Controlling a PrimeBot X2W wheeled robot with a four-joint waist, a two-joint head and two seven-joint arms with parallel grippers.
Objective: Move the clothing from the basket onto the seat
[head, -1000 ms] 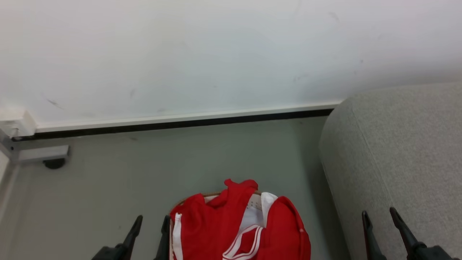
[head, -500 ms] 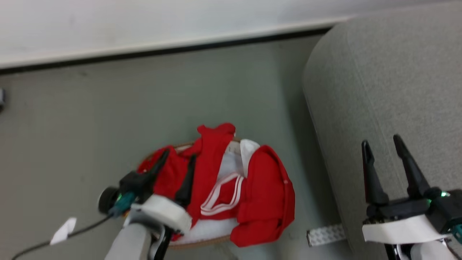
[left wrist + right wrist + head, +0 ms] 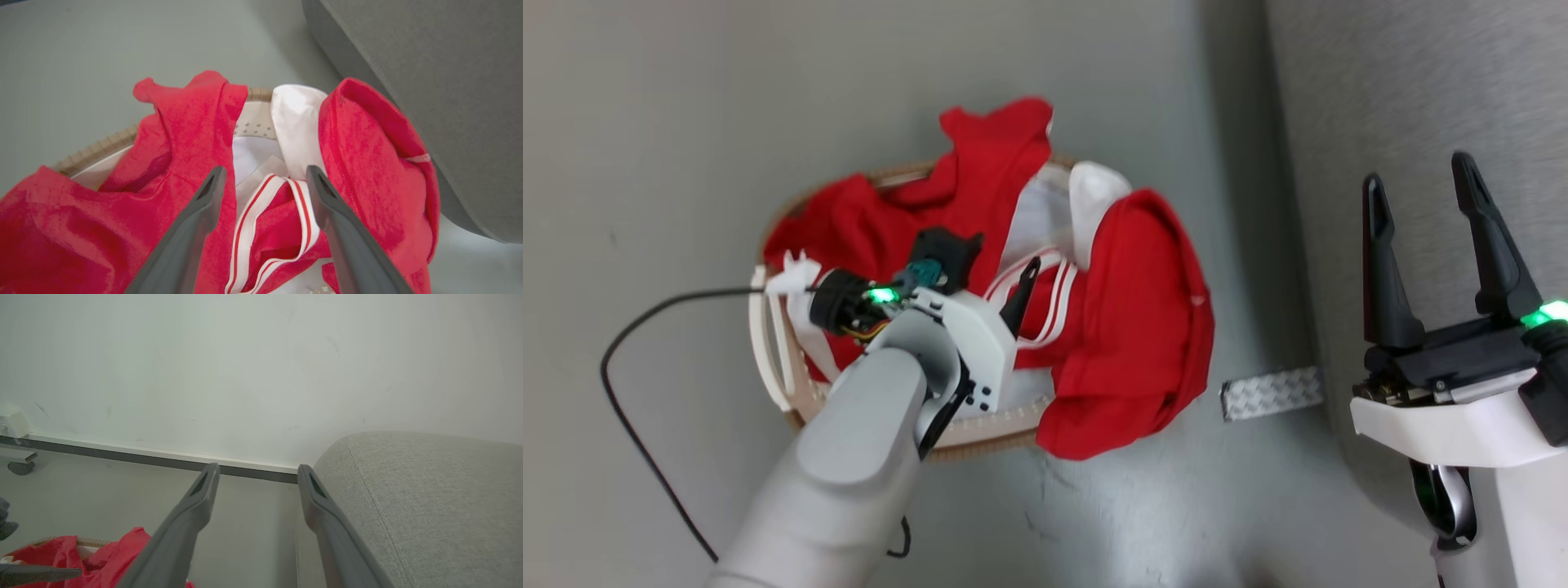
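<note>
Clothing heaped in basket, under left pincer

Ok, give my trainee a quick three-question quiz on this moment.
1. True or false: the right tool is shut on the clothing.
2. In the head view, which way does the seat lie from the basket? A left, B right, C underneath.
3. Which tool hangs over the basket, and how do its jaws stand?
Key: 1 false; 2 B; 3 the left tool, jaws open.
</note>
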